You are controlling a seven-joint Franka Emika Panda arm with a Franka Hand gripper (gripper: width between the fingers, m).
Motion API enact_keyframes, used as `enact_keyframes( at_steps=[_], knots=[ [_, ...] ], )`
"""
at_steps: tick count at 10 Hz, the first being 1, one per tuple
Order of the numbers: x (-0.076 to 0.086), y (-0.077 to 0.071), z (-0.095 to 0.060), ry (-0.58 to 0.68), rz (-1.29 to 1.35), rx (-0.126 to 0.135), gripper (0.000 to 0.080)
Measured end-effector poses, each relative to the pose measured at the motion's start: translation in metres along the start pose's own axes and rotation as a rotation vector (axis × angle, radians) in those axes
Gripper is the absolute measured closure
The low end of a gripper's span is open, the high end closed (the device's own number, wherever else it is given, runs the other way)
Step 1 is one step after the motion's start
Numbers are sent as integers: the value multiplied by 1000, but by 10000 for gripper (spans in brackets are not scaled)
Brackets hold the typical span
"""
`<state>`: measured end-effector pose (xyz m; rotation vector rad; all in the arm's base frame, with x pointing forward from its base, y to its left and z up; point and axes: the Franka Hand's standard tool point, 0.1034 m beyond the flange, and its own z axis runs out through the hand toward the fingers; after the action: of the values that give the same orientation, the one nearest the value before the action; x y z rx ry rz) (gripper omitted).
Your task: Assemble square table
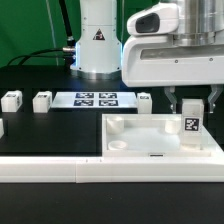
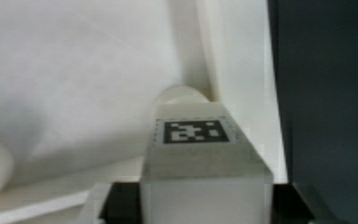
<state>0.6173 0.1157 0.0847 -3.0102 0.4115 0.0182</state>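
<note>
The square table slab [image 1: 150,138] lies flat, rim up, at the exterior view's right front. My gripper [image 1: 190,110] hangs over its right near corner, shut on an upright white leg [image 1: 190,128] with a black-white tag facing out. In the wrist view the leg [image 2: 202,160] stands between my dark fingers [image 2: 126,202], its tip close to the slab's [image 2: 69,80] round corner socket. Whether the tip touches the slab cannot be told. A corner socket [image 1: 117,124] shows at the slab's left far corner.
Loose legs sit at the exterior view's left [image 1: 10,100] [image 1: 42,99], one by the left edge [image 1: 2,128], and another behind the slab [image 1: 145,99]. The marker board [image 1: 97,98] lies mid-table. A long white rail fence [image 1: 100,175] runs along the front. The robot base [image 1: 97,45] stands behind.
</note>
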Motion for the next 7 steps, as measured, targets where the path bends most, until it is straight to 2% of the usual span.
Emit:
enact_keyframes(
  at_steps=[3, 7],
  knots=[
    [0, 0, 0, 12, 338, 9, 508],
    [-1, -2, 0, 10, 653, 5, 508]
  ],
)
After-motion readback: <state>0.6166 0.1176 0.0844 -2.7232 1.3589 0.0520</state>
